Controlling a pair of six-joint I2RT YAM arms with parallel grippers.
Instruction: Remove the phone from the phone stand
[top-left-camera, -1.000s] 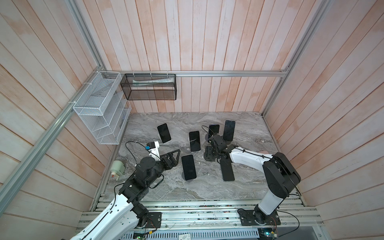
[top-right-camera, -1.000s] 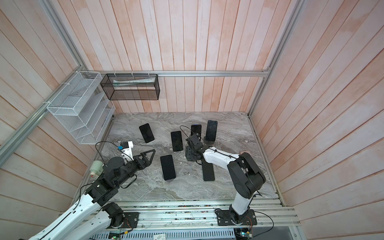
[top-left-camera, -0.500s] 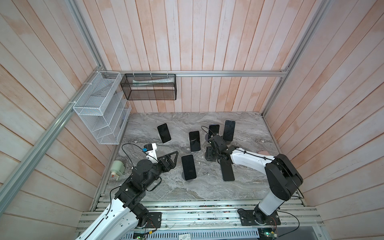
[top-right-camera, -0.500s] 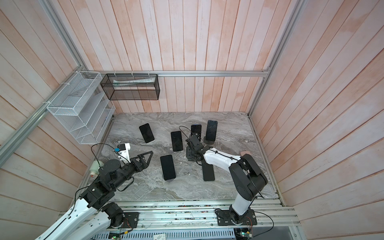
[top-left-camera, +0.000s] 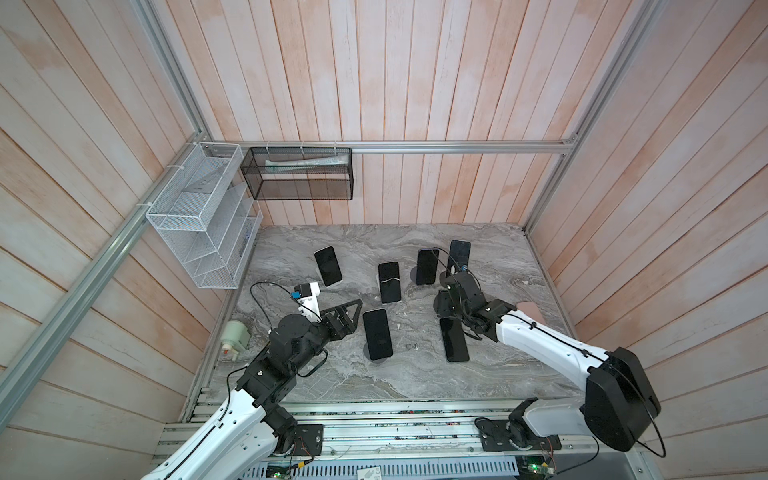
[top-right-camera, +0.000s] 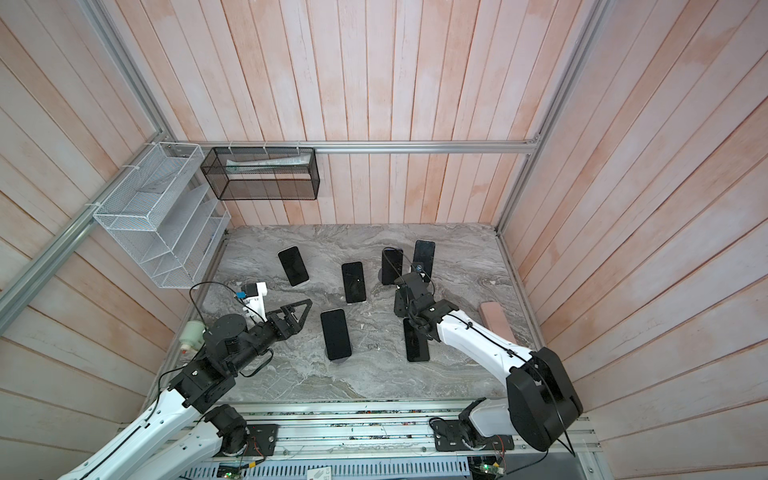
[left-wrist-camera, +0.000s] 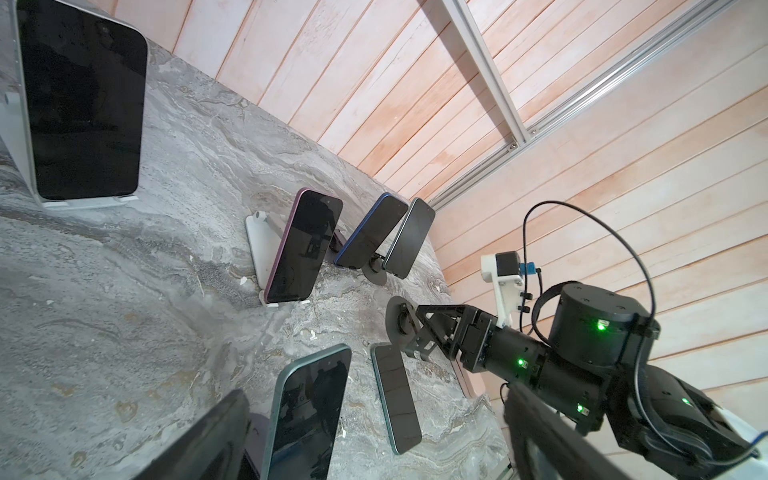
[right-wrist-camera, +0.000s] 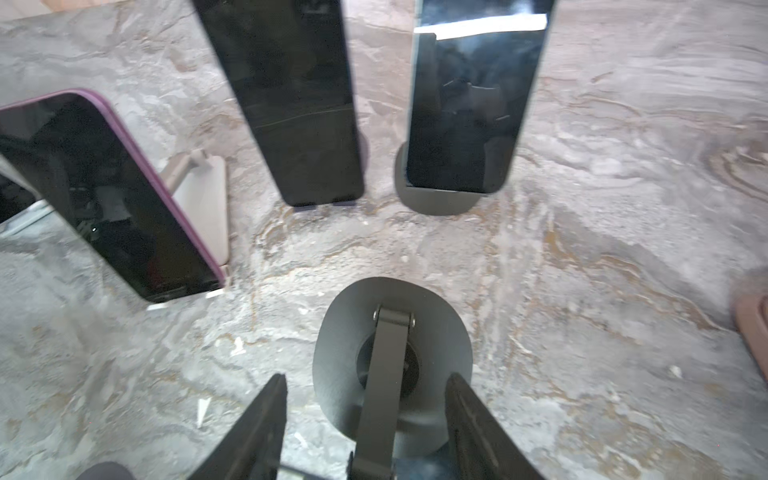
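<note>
Five phones lean on stands on the table. One flat phone already lies off its stand.

The left gripper has its jaws wide apart and holds nothing. The front phone is just beside it, toward the middle of the table. This phone leans back on its stand. Its long way runs from the front of the table toward the back wall. In the left wrist view it shows between the two fingers, and its long sides seem to face them.

The right gripper has its jaws pulled in close. They sit one on each side of the arm of a bare stand. A bit of gap shows on both sides of that arm, so I cannot tell if they squeeze anything. Two back phones, a blue phone and a far phone, stand just past this gripper, toward the back wall.

I think the right arm is nearer to a grab. The left arm's jaws are ready and the front phone is right ahead. It would need to slide in, close on the long sides, then lift up and away from the stand.
</note>
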